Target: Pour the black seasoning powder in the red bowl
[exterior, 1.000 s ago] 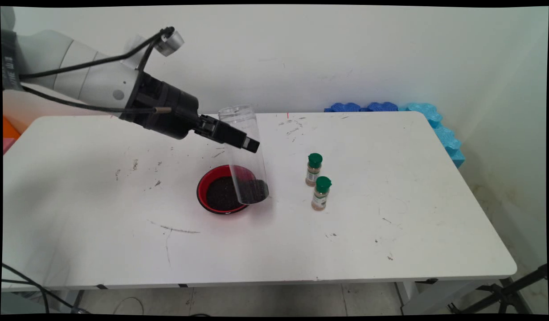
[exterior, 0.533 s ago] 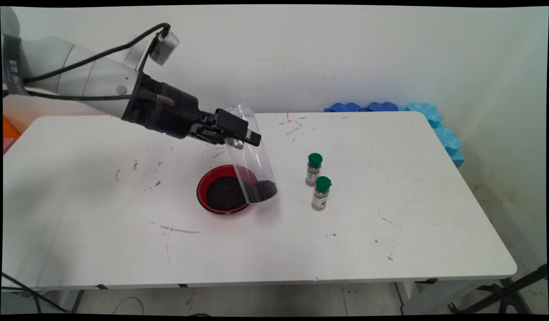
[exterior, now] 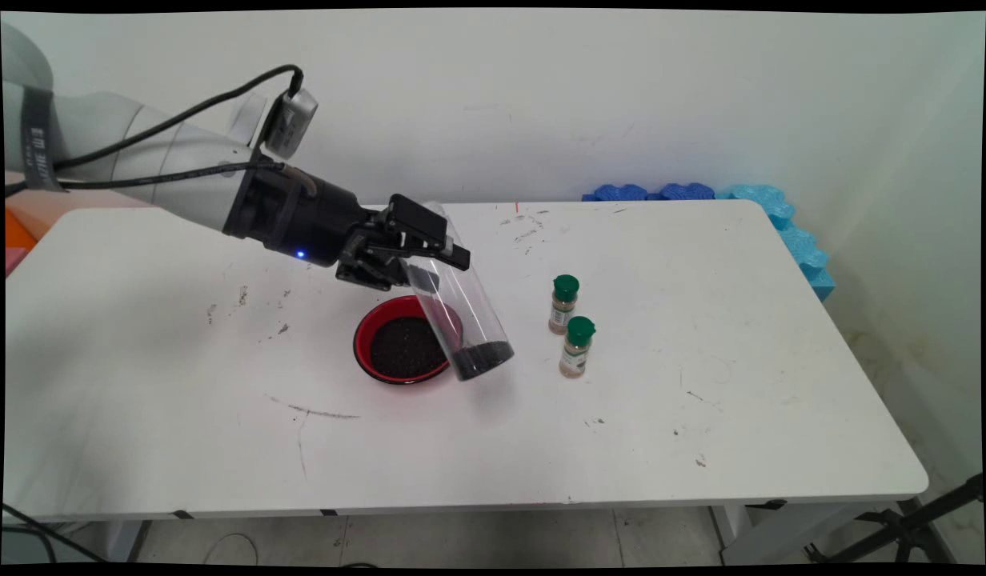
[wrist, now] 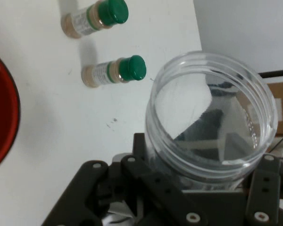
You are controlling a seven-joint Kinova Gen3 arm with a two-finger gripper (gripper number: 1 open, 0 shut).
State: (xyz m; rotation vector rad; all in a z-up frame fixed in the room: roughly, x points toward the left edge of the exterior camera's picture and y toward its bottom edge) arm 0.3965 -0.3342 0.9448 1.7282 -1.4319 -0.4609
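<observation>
My gripper [exterior: 429, 248] is shut on a clear plastic jar [exterior: 461, 312], gripping it near its open mouth. The jar is tilted, mouth toward the upper left, and a layer of dark grains [exterior: 483, 360] sits in its bottom end. That bottom end hangs just right of a red bowl [exterior: 363, 346] filled with the same dark grains. In the hand view the jar's open mouth [wrist: 211, 117] fills the middle above the gripper [wrist: 198, 188], and the red bowl's rim [wrist: 9, 117] shows at the left edge.
Two small spice bottles with green caps [exterior: 563, 304] [exterior: 577, 346] stand right of the jar; in the hand view the spice bottles [wrist: 95, 18] [wrist: 114, 71] lie at the top. Blue foam pieces [exterior: 701, 193] sit at the table's far right edge. Dark marks speckle the tabletop.
The wrist has rotated, tipping the jar from near upright to a stronger lean. Its bottom swung to the right, off the bowl's rim, and the grains settled at its base.
</observation>
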